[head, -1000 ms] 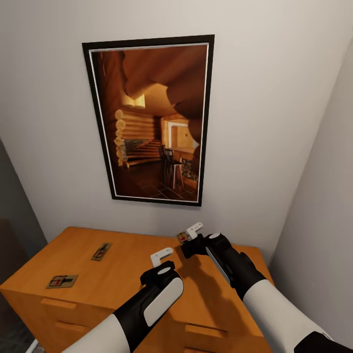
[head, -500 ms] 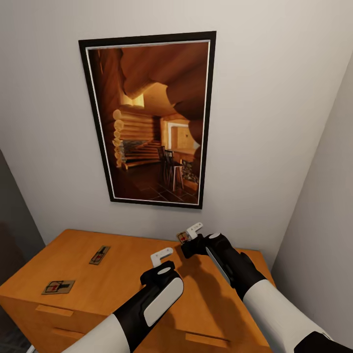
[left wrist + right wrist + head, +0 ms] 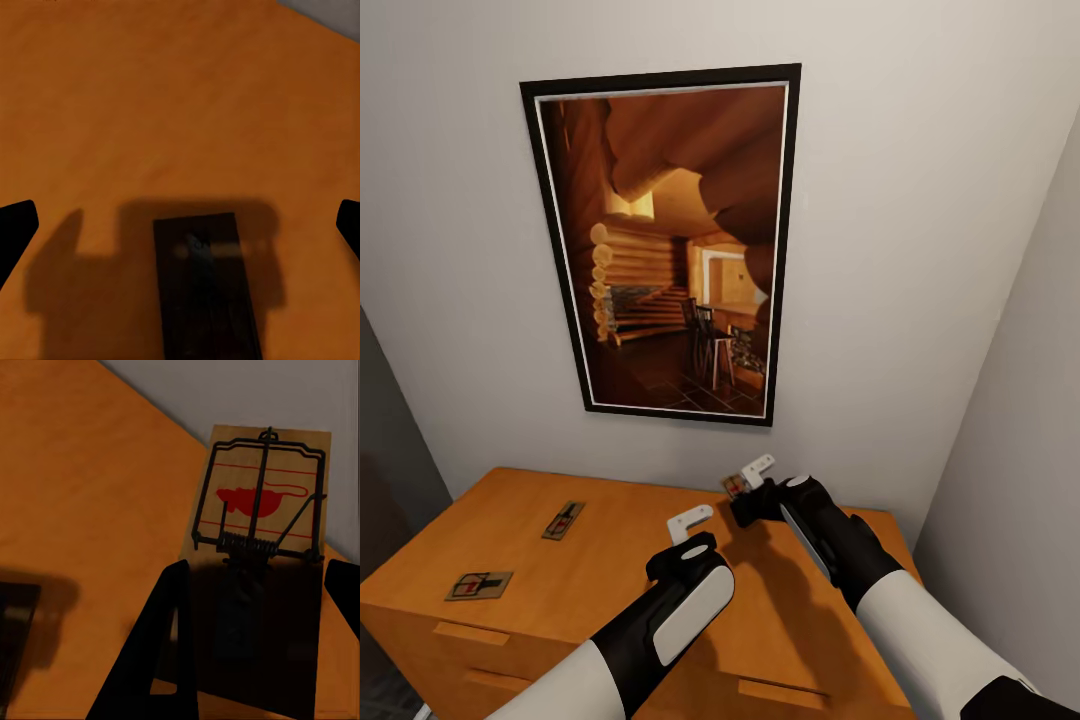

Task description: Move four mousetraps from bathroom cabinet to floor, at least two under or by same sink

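Wood and wire, as I see it

Matt honey-orange wooden cabinet (image 3: 610,570); pale wooden mousetrap (image 3: 262,495) with dark metal spring wire.

We are in a furnished room of a home, tucked into a corner where plain pale walls (image 3: 920,200) meet. A black-framed picture (image 3: 665,245) of a log-cabin interior hangs on the wall above a honey-orange wooden cabinet (image 3: 610,590) with drawer fronts. Mousetraps (image 3: 563,520) lying on the cabinet's flat top add to the domestic look.
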You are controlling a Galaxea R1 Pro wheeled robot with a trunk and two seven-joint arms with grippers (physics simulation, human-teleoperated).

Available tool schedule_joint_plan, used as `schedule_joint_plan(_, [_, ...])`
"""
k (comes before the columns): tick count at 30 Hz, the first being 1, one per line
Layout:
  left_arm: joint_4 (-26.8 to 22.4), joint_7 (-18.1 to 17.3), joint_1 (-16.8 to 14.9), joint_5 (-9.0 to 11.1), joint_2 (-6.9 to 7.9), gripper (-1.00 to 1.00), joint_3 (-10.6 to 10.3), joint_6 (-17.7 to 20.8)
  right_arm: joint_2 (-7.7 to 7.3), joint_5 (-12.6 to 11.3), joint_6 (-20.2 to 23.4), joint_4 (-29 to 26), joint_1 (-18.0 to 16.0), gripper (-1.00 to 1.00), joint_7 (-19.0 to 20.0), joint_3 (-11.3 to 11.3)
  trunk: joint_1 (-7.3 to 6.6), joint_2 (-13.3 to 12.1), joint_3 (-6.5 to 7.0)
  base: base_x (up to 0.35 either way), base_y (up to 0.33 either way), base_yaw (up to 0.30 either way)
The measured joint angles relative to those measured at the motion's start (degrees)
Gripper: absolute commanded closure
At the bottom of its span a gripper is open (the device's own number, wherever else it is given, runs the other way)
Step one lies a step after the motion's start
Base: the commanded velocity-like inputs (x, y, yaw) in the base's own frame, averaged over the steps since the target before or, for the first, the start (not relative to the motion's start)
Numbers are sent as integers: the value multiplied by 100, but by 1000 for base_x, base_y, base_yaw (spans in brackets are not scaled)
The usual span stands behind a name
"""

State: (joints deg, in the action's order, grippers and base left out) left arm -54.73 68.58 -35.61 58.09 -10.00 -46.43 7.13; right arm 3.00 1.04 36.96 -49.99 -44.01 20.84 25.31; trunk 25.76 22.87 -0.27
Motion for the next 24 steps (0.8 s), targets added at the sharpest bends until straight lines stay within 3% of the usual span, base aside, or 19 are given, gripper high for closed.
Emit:
schedule_joint_plan(8, [0, 1, 0, 1, 0, -100, 2, 0, -127, 203, 805, -16, 0, 100, 38, -13, 0, 0, 0, 0, 0, 0])
schedule_joint_plan(15, [0, 0, 1, 0, 0, -100, 5, 0, -179, 224, 1058, -42, 0, 100, 47, -26, 0, 0, 0, 0, 0, 0])
schedule_joint_plan(19, [0, 3, -1, 0, 0, -100, 7, 0, -183, 232, 1507, -121, 0, 100, 47, -43, 0, 0, 0, 0, 0, 0])
schedule_joint_plan(24, [0, 6, -1, 0, 0, -100, 8, 0, -184, 236, 1716, -166, 0, 100, 47, -40, 0, 0, 0, 0, 0, 0])
